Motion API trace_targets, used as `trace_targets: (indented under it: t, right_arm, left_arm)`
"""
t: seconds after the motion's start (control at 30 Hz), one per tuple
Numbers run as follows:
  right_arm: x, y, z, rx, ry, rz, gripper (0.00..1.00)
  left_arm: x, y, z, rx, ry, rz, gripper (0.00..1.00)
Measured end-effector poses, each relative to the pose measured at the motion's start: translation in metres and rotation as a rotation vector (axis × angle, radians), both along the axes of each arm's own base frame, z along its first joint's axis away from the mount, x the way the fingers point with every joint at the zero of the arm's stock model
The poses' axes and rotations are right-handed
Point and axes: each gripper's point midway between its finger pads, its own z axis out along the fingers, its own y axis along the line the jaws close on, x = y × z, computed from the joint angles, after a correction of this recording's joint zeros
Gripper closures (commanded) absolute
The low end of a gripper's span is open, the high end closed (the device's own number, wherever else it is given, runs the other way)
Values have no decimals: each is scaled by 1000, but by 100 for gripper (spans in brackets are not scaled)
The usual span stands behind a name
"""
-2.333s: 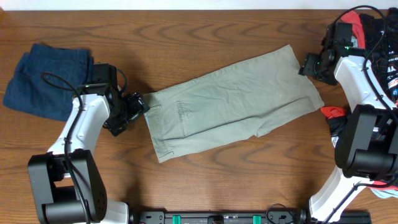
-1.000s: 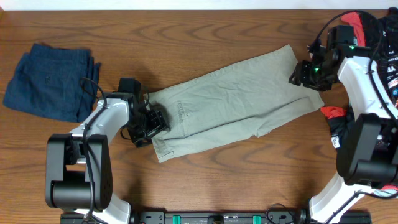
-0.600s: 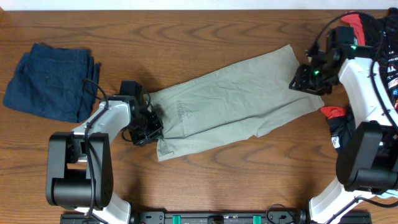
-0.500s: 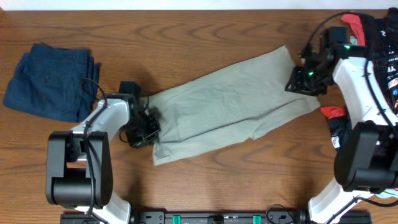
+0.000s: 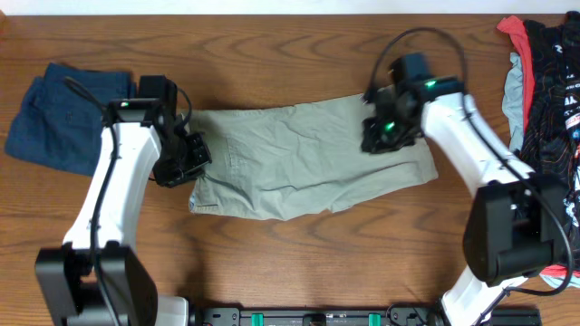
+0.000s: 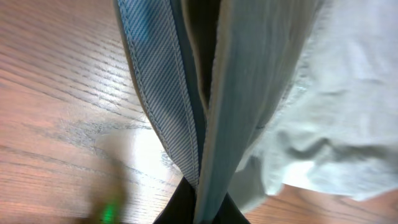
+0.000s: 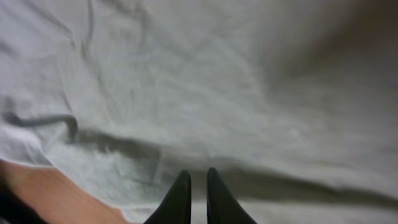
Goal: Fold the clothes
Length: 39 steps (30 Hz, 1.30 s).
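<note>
We see wrinkled khaki-beige cotton shorts (image 5: 308, 163) lying flat at the middle of the wooden tabletop (image 5: 272, 45). Our left gripper (image 6: 202, 208) pinches their pale-blue twill waistband lining (image 6: 158, 93); our right gripper (image 7: 197, 177), nearly closed, is empty above the leg cloth.

Bare table (image 5: 272, 54) lies open along the far edge and along the near edge below the shorts (image 5: 308, 163). A denim garment (image 5: 54, 118) blocks the left side, just beside the left arm (image 5: 113, 181). A pile of clothes (image 5: 544, 81) crowds the right edge.
</note>
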Motion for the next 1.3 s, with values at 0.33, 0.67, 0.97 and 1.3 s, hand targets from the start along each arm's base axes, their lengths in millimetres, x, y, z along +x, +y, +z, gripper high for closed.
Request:
trace_targets:
  t: [0.33,0.67,0.97,1.3]
  right_arm:
    - [-56,97,-50,107,-58,227,92]
    - [-90,146,-72,146,-132,291,92]
    - [-87,171,-71,185,-210,306,93]
    - [-88,189,-68,221,-250,319,92]
  left_arm:
    - [-3,1,29,6,-103,0,94]
    - [-7,-20,53,-117,-174,-8,94]
    - [0,-62,89,-395,-270,-18,94]
    - [26,-84,122,-583,-372,28,94]
